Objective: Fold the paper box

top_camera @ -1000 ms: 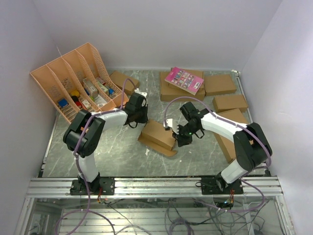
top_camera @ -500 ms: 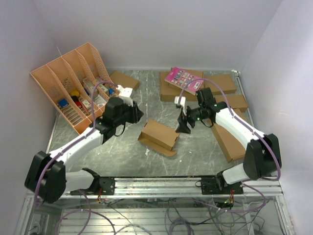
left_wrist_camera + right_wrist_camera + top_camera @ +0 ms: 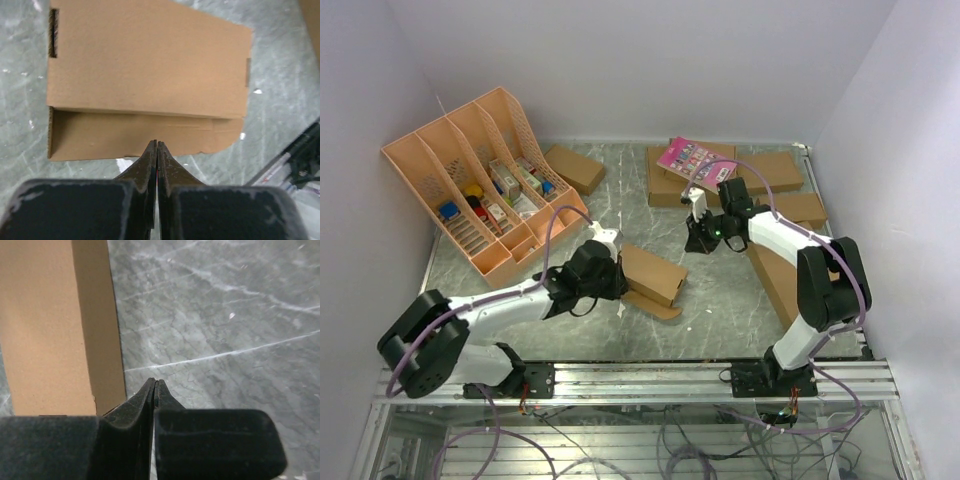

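The paper box is a partly folded brown cardboard shape lying mid-table, with one flap flat on the table at its near side. My left gripper is shut and empty at the box's left end. In the left wrist view its tips sit at the edge of the flat flap, below the box's top panel. My right gripper is shut and empty, apart from the box to its lower left. In the right wrist view brown cardboard lies to the left.
An orange file rack stands at the back left with a small brown box beside it. A large flat box bearing a pink card lies at the back. More brown boxes line the right side.
My left arm swung down from the back left to the box's left end. My right gripper drew back from the box toward the back right. The box stayed put.
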Tool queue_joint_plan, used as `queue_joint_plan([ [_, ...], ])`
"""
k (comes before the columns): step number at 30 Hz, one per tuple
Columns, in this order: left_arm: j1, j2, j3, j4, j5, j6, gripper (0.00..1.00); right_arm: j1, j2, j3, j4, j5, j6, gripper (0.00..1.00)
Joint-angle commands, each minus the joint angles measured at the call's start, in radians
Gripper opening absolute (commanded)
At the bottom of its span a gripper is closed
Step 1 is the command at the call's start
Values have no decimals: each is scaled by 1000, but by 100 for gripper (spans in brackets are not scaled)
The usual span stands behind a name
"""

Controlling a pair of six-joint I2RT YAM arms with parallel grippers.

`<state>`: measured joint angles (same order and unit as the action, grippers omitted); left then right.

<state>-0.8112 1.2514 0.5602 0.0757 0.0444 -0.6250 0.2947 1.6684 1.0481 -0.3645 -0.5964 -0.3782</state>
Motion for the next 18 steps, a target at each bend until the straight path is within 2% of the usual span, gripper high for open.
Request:
queue_joint_plan([
  [1, -6, 83, 79, -44, -80, -14, 7, 18, 41, 9, -82, -48, -68, 0],
  [8, -6, 234, 182, -68, -74, 42, 7, 57, 45, -9, -147, -85, -148, 0],
  [13, -5, 280, 223, -53, -103, 80, 7, 93, 33, -31, -211, -99, -217, 0],
  [18, -1, 305, 270, -58, -121, 131, 7, 93, -27, -72, -209, -64, -215, 0],
])
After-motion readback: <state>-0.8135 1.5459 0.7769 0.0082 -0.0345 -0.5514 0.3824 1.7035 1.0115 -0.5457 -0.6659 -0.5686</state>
